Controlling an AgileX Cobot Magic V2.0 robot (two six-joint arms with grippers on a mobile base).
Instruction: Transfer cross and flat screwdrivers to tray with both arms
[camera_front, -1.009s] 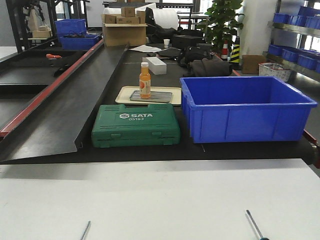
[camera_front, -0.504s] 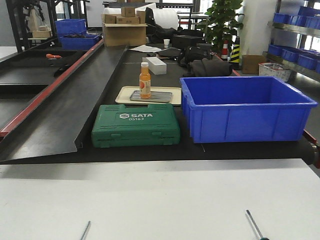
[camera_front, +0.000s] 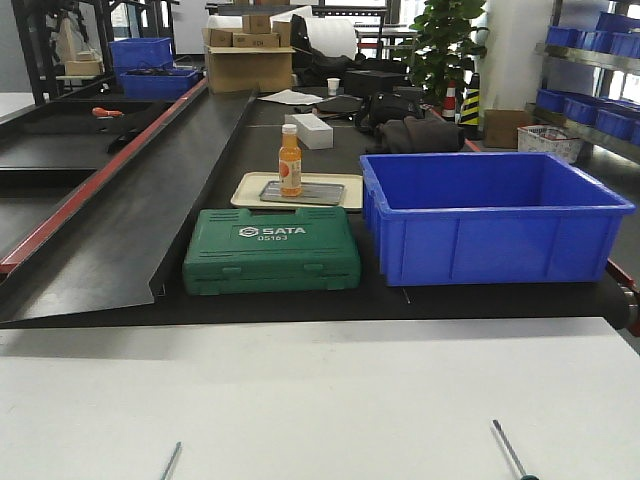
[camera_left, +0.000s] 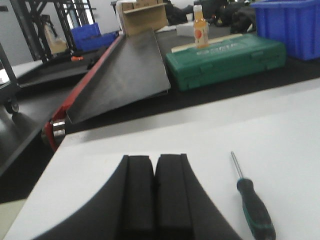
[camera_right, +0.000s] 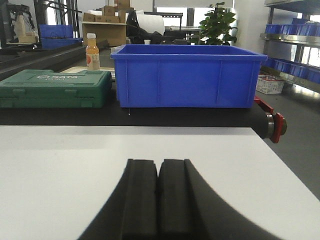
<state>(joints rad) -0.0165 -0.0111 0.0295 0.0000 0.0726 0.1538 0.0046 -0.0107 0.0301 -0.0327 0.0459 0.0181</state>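
Zero progress so far, honestly. The left screwdriver (camera_front: 172, 461) and right screwdriver (camera_front: 508, 450) both lie at the near edge of the white table (camera_front: 330, 390). They're well apart from the grey tray (camera_front: 325, 194), which sits beyond the far edge. My left gripper (camera_left: 155, 165) and right gripper (camera_right: 159, 167) hover low over the table, pinched closed, holding nothing.

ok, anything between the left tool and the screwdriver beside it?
Nothing: in the left wrist view only bare white table separates the shut left tool from the screwdriver.
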